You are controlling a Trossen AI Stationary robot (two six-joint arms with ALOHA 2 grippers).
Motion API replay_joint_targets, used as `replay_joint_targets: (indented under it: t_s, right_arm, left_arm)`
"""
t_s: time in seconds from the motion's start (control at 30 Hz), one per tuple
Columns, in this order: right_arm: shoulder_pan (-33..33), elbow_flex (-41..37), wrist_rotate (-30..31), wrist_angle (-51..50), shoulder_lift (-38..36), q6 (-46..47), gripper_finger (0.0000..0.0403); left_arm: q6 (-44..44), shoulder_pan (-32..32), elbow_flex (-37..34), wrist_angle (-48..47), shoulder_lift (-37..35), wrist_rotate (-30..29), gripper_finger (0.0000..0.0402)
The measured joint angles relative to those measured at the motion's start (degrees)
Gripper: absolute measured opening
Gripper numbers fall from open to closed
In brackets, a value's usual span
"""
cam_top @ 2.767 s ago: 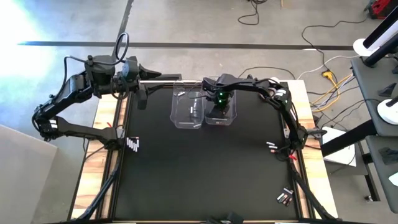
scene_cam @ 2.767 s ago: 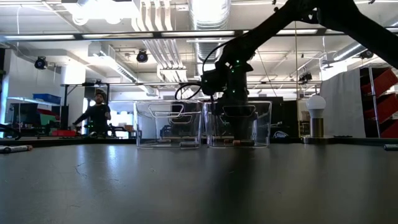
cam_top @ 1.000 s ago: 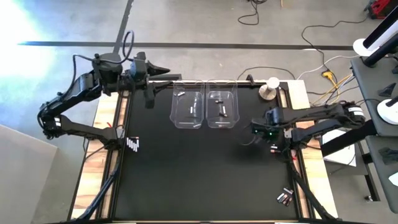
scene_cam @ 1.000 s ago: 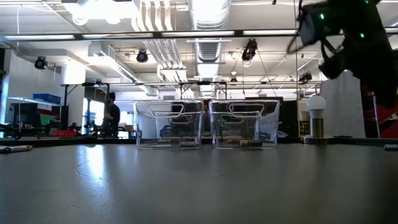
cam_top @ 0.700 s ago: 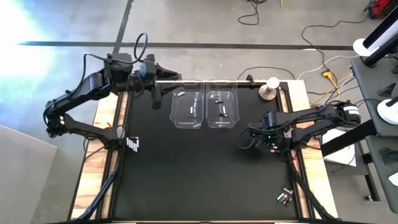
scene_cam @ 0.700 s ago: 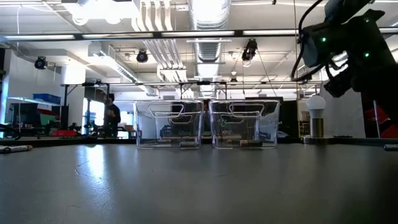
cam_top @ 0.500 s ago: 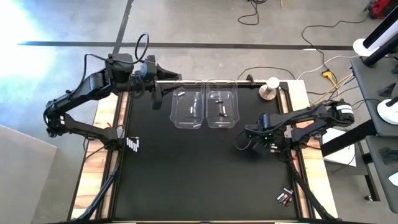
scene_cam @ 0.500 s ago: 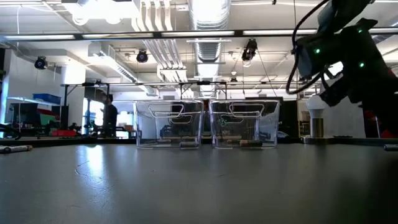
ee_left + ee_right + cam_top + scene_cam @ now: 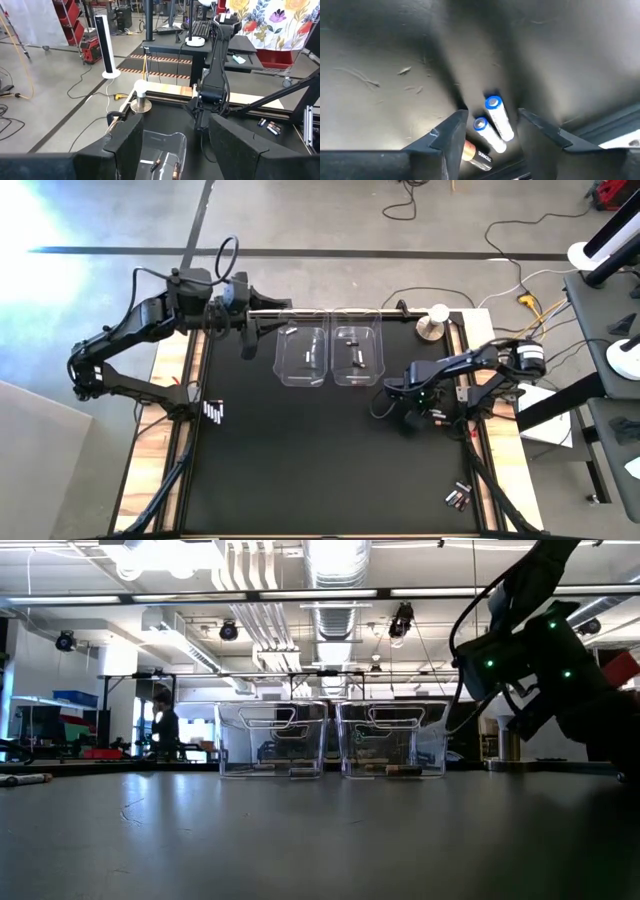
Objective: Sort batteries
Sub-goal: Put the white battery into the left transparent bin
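Note:
Two white batteries with blue ends (image 9: 496, 120) and a dark one with a copper end (image 9: 476, 153) lie on the black mat near the table's right edge (image 9: 437, 417). My right gripper (image 9: 492, 114) hangs open just above them, pointing steeply down, one finger on either side and touching nothing. More batteries lie at the left edge (image 9: 215, 412) and the near right corner (image 9: 458, 497). Two clear bins (image 9: 303, 355) (image 9: 357, 355) stand at the far middle with a few batteries inside (image 9: 353, 358). My left gripper (image 9: 175, 122) waits open, raised beside the left bin.
A round silver-and-white knob object (image 9: 433, 325) stands at the far right corner. The mat between the bins and the near edge is bare (image 9: 320, 460). A person (image 9: 163, 730) stands in the room behind the table.
My right gripper has come down toward the batteries near the table's right edge, shifting a little toward the table's left and tipping steeper downward.

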Motion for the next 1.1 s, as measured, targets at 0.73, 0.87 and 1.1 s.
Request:
replay_joint_targets:
  t_s: [0.73, 0.87, 1.1]
  right_arm:
    - [-1.2, -0.2, -0.9, 1.6, 2.5, -5.0, 0.0043]
    - [-1.1, -0.2, -0.6, 1.9, 0.5, -4.9, 0.0038]
    - [-1.3, -0.3, 5.2, 2.9, -8.8, -0.1, 0.0036]
  left_arm:
    - [0.0, 0.0, 0.0, -1.0, 0.0, 0.7, 0.0204]
    - [0.4, 0.0, 0.0, 3.0, -0.7, 9.2, 0.0204]
    - [0.8, 0.0, 0.0, 10.7, -3.4, 13.4, 0.0204]
